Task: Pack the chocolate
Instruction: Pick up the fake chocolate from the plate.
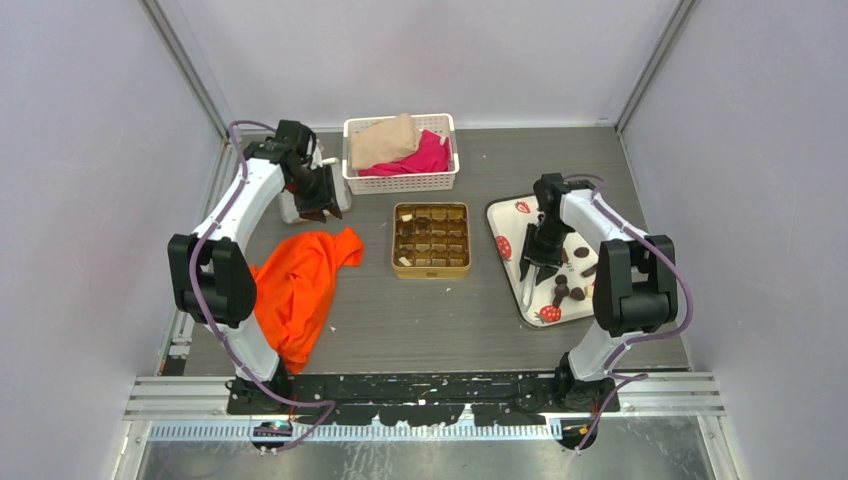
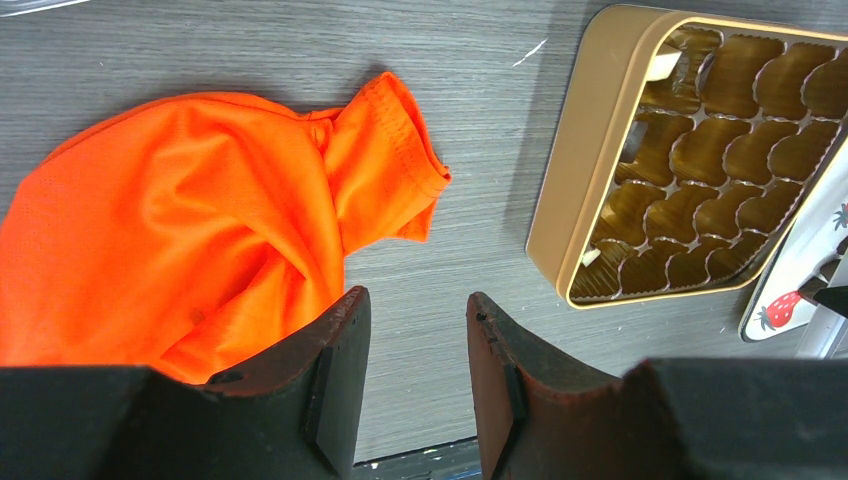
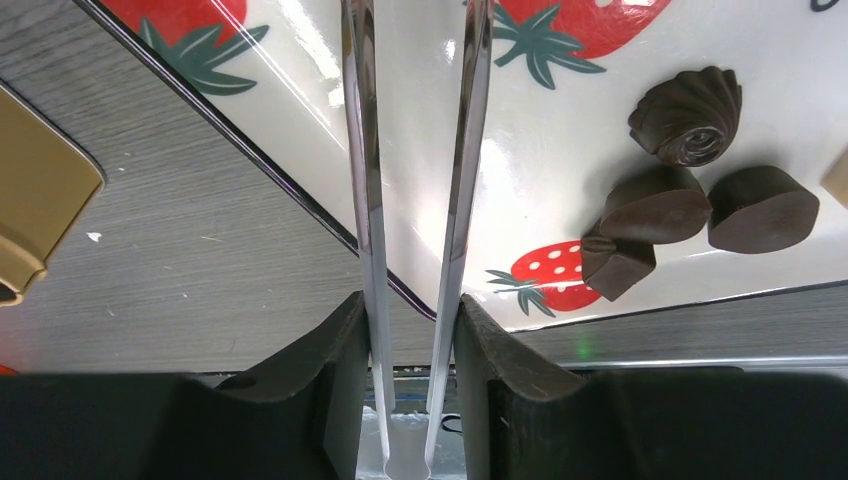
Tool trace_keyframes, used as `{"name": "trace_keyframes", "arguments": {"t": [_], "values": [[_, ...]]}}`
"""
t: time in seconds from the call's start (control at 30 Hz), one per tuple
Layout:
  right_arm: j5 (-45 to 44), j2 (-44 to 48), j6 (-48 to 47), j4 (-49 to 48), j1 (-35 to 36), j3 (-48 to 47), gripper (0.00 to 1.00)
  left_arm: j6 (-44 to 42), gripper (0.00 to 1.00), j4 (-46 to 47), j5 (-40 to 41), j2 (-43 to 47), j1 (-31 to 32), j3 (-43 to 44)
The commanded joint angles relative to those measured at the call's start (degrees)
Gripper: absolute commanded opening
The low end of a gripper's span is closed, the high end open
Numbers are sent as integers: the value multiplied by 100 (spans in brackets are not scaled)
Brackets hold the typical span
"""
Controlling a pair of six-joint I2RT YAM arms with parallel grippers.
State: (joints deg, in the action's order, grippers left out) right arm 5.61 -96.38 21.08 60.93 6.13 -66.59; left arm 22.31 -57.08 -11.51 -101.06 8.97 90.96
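Several dark brown chocolate pieces (image 1: 561, 292) lie on the white strawberry-print tray (image 1: 508, 216) at the right. The right wrist view shows some of them (image 3: 655, 205) on the tray (image 3: 560, 160), right of the tongs. My right gripper (image 3: 410, 305) is shut on metal tongs (image 3: 365, 150), whose arms reach over the tray; their tips are out of view. In the top view it (image 1: 538, 258) hovers over the tray's left part. The gold tin (image 1: 431, 240) stands mid-table. My left gripper (image 2: 418, 300) is open and empty, and in the top view (image 1: 318, 205) sits far left of the tin.
An orange cloth (image 1: 300, 280) lies crumpled on the left, also in the left wrist view (image 2: 200, 230). A white basket (image 1: 400, 182) with beige and pink cloths stands at the back. A small white object (image 1: 289, 210) sits by the left gripper. The tin's rim (image 2: 570, 200) shows in the left wrist view.
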Motion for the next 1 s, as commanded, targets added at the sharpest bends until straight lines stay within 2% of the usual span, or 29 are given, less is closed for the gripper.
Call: {"name": "trace_keyframes", "arguments": {"t": [0.0,0.37,0.77,0.97], "values": [[136,105,-100,166,-25,-296,1,11,42,57,8,192,-45,97],[185,215,-113,223,-27,-270,1,19,41,57,-9,135,-45,148],[153,487,-87,652,-3,-790,1,2,42,41,-6,47,-45,280],[92,502,-67,1038,526,-1397,1,-7,42,39,3,25,-45,300]]}}
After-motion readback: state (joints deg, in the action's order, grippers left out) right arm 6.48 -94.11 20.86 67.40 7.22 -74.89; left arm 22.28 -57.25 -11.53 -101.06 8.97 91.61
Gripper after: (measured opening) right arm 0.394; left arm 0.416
